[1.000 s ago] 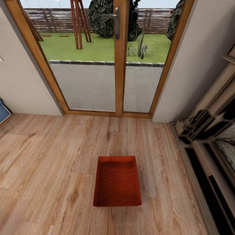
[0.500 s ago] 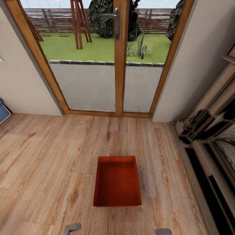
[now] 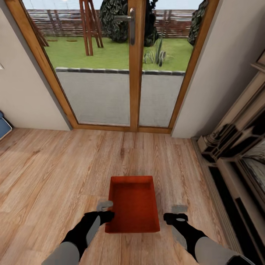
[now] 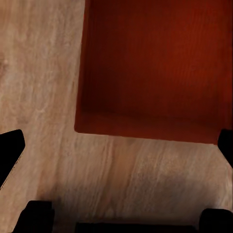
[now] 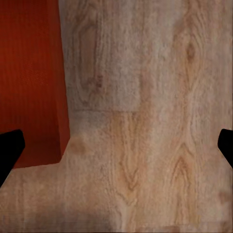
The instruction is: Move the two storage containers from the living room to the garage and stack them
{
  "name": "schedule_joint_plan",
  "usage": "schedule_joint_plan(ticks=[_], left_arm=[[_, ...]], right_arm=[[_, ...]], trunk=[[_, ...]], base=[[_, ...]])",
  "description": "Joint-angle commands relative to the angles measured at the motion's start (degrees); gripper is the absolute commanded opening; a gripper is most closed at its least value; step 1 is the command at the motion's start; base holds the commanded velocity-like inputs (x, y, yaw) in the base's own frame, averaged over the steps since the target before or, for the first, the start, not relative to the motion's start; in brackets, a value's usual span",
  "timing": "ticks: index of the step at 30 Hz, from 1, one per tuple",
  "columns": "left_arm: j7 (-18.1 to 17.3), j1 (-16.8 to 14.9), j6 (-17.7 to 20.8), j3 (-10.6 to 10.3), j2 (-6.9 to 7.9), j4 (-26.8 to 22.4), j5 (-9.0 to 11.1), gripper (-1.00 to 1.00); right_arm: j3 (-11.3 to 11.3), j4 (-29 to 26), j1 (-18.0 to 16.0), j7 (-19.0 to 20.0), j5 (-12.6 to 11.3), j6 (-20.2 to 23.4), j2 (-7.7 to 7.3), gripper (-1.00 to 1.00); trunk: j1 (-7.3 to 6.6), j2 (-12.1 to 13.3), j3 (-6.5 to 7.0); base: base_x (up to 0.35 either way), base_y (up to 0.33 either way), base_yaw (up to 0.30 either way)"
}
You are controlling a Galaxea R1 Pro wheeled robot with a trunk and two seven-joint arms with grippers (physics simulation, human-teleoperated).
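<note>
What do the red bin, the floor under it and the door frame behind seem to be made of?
The storage container: probably moulded plastic, uniform orange-red, smooth and matte, with thin flared walls; a faint weave-like texture leaves it open. The floor: light wood planks or laminate, with grain, knots and plank seams. The door frame: orange-brown wood with a satin finish, holding clear glass panes, and a dark metal-looking handle.

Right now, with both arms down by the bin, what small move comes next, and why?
Probably bring both arms inward so the fingers can close on the side walls of the storage container. It sits open and empty on the wood plank floor. The left gripper is at its left wall; the right gripper stands apart on the right, over bare planks. Both look open.
</note>
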Motion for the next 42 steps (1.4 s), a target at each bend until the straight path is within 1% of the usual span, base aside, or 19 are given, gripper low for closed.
schedule_joint_plan(ticks=[1, 4, 6, 13, 14, 15, 16, 17, 18, 19, 20, 21, 23, 27, 31, 42], left_arm=[[0.4, -1.7, 0.3, 0.0, -0.28, 0.9, 0.5, 1.00], [0.4, -4.7, 0.4, -0.1, -0.62, 2.4, 0.2, 1.00], [0.4, -5.6, 0.4, -0.1, -0.76, 2.8, -0.1, 1.00], [0.5, -6.6, 0.4, -0.1, -1.09, 3.1, -1.0, 1.00], [0.5, -6.7, 0.5, -0.1, -1.08, 3.1, -1.4, 1.00], [0.5, -6.7, 0.5, -0.1, -1.08, 3.1, -2.3, 1.00], [0.5, -6.7, 0.5, -0.1, -1.08, 3.1, -2.7, 1.00], [0.6, -6.7, 0.5, -0.1, -1.08, 3.1, -3.6, 1.00], [0.6, -6.7, 0.5, -0.1, -1.08, 3.1, -4.4, 1.00], [0.6, -6.7, 0.5, -0.1, -1.08, 3.2, -4.7, 1.00], [0.6, -6.7, 0.5, -0.1, -1.06, 3.2, -5.1, 1.00], [0.6, -6.7, 0.5, -0.1, -1.05, 3.2, -5.3, 1.00], [0.6, -6.7, 0.5, -0.2, -0.95, 3.2, -5.6, 1.00], [0.6, -6.7, 0.5, -0.1, -0.85, 3.7, -5.8, 1.00], [0.6, -6.7, 0.0, -0.1, -0.88, 4.8, -6.0, 1.00], [0.6, -6.7, -0.3, -0.1, -0.62, 5.2, -6.0, 1.00]], right_arm=[[0.4, 1.1, -1.3, -0.5, -1.6, -0.3, 0.05, 1.00], [0.5, 2.4, -3.0, -0.5, -3.6, -1.5, 0.16, 1.00], [0.6, 2.7, -3.6, -0.5, -4.1, -1.8, 0.22, 1.00], [0.7, 3.1, -4.4, -0.6, -4.4, -2.4, 0.97, 1.00], [0.8, 3.1, -4.4, -0.6, -4.3, -2.7, 1.04, 1.00], [0.8, 3.0, -4.4, -0.6, -4.1, -3.1, 1.12, 1.00], [0.8, 2.9, -4.4, -0.6, -4.1, -3.2, 1.16, 1.00], [0.9, 2.8, -4.4, -0.5, -4.0, -3.3, 1.51, 1.00], [0.9, 2.8, -4.4, -0.5, -3.9, -3.4, 2.23, 1.00], [0.9, 2.8, -4.4, -0.5, -3.8, -3.4, 2.62, 1.00], [1.0, 2.7, -4.4, -0.5, -3.4, -3.4, 3.33, 1.00], [1.0, 2.7, -4.4, -0.5, -3.1, -3.4, 3.64, 1.00], [1.0, 2.7, -4.4, -0.5, -1.3, -3.4, 4.64, 1.00], [1.0, 2.7, -4.4, -0.5, 1.1, -3.4, 5.60, 1.00], [1.0, 2.7, -4.4, -0.5, 2.1, -3.2, 5.94, 1.00], [1.0, 2.5, -4.4, -0.5, 2.3, -3.3, 5.91, 1.00]], trunk=[[0.00, 0.0, -0.05], [0.00, 0.0, -0.05], [0.00, 0.0, -0.05], [0.00, 0.0, -0.05], [0.00, 0.0, -0.05], [0.00, 0.0, -0.05], [0.00, 0.0, -0.05], [0.00, 0.0, -0.05], [0.00, 0.0, -0.05], [0.00, 0.0, -0.05], [0.00, 0.0, -0.05], [0.00, 0.0, -0.05], [0.00, 0.0, -0.05], [0.00, 0.0, -0.05], [0.00, 0.0, -0.05], [0.00, 0.0, -0.05]], base=[[0.000, 0.000, 0.000], [0.000, 0.000, 0.000], [0.000, 0.000, 0.000], [0.000, 0.000, 0.000], [0.000, 0.000, 0.000], [0.000, 0.000, 0.000], [0.000, 0.000, 0.000], [0.000, 0.000, 0.000], [0.000, 0.000, 0.000], [0.000, 0.000, 0.000], [0.000, 0.000, 0.000], [0.000, 0.000, 0.000], [0.000, 0.000, 0.000], [0.000, 0.000, 0.000], [0.000, 0.000, 0.000], [0.000, 0.000, 0.000]])
